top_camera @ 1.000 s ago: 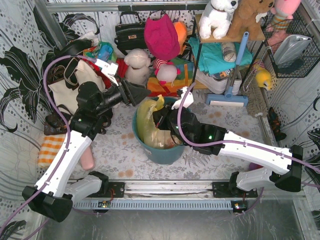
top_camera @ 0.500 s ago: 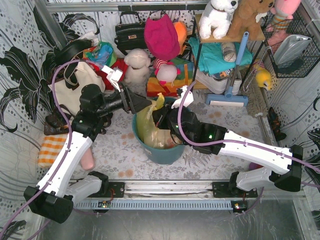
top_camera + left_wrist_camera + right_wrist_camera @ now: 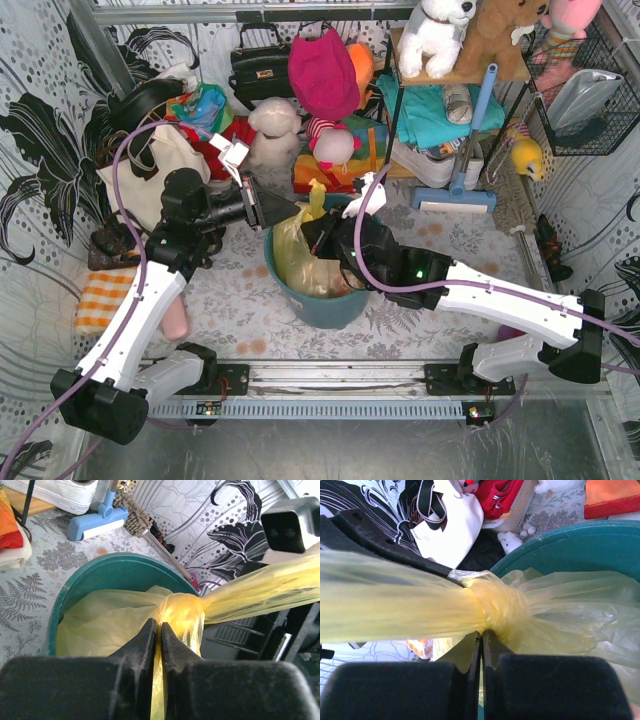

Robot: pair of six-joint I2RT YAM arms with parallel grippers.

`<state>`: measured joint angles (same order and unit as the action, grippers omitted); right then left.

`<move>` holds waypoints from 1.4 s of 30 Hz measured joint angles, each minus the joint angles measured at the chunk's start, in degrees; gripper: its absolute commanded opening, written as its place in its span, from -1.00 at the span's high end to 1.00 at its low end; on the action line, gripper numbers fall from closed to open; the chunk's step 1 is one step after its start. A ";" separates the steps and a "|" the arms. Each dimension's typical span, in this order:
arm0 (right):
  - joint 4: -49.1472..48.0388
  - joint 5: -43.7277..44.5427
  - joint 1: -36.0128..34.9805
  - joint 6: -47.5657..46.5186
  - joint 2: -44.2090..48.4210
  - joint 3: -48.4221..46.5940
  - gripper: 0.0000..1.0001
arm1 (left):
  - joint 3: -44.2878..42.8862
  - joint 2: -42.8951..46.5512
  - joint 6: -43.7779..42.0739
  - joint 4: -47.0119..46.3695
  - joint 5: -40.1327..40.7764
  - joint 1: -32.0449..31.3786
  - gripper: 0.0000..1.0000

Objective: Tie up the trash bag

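Though knotted over teal bin point(image 3: 325, 310), holding trash bag point(image 3: 290, 250) clamped in left gripper point(image 3: 160, 628) and right gripper point(image 3: 481, 636), left and right of knot point(image 3: 180, 611), likely to cinch.

We see the trash bag point(image 3: 117, 622) as thin, glossy, crinkled translucent plastic, and the bin point(image 3: 107, 570) as smooth teal plastic.

Top view: high, distant, looking down. 2 wrist views: close, opposed, sharing trash bag point(image 3: 182, 612) knot, bin point(image 3: 115, 562).
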<state>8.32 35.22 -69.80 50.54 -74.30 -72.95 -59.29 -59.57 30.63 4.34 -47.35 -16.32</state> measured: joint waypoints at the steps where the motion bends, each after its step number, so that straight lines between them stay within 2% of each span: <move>1: -0.39 0.00 0.00 -0.02 0.00 0.31 1.00 | 0.00 0.00 0.26 -0.26 -0.66 0.00 0.82; 6: -2.32 0.02 0.00 -0.04 -0.39 1.92 1.00 | 0.00 0.28 0.70 -0.70 -3.19 0.00 0.92; 17: -9.90 1.33 0.00 -1.38 -1.22 6.38 1.00 | 0.00 2.05 1.03 0.09 -5.57 0.00 0.94; 32: -36.70 3.54 0.00 -12.33 0.00 19.43 1.00 | 1.55 4.44 1.77 4.83 -7.98 0.02 0.94; 42: -52.89 -0.09 -0.07 -18.56 1.66 25.42 1.00 | 2.03 4.92 1.77 6.64 -7.78 0.02 0.94</move>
<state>-44.58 35.14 -69.87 31.99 -72.64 -47.53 -57.25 -54.65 32.40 10.98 -55.13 -16.29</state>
